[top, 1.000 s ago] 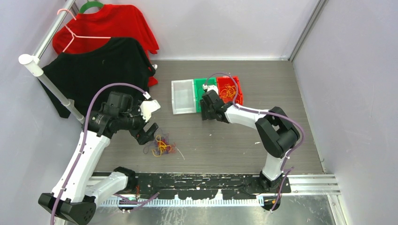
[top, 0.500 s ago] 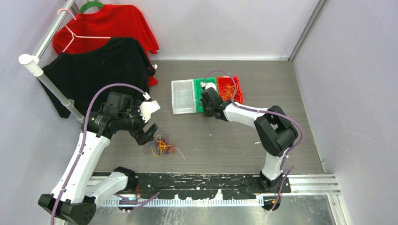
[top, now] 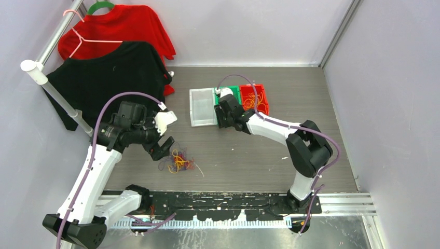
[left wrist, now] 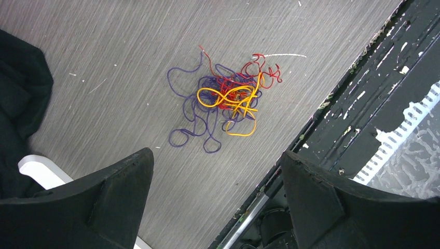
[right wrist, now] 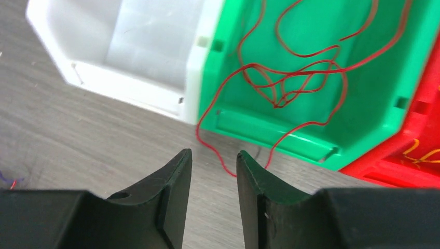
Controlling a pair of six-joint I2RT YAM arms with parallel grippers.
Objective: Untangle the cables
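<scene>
A tangle of thin purple, red and orange cables (top: 178, 162) (left wrist: 223, 101) lies on the grey table near the front edge. My left gripper (top: 163, 149) (left wrist: 218, 154) hovers just left of it, open wide and holding nothing. Several loose red cables (right wrist: 290, 78) lie in the green bin (top: 236, 91) (right wrist: 363, 93), and one red loop (right wrist: 220, 155) hangs over its near wall onto the table. My right gripper (top: 221, 123) (right wrist: 214, 155) sits at that wall, open by a narrow gap, the loop just beyond its tips. Orange cables (top: 252, 99) fill the red bin (top: 261, 89).
A white bin (top: 203, 109) (right wrist: 104, 31) stands against the green bin's left side, with no cables seen in it. A black shirt (top: 104, 78) and a red shirt (top: 124, 26) hang on a rack at the far left. A black rail (top: 218, 202) (left wrist: 373, 104) runs along the table's front edge.
My right gripper has risen a little at the green bin's near side. The left arm and the tangle have stayed still.
</scene>
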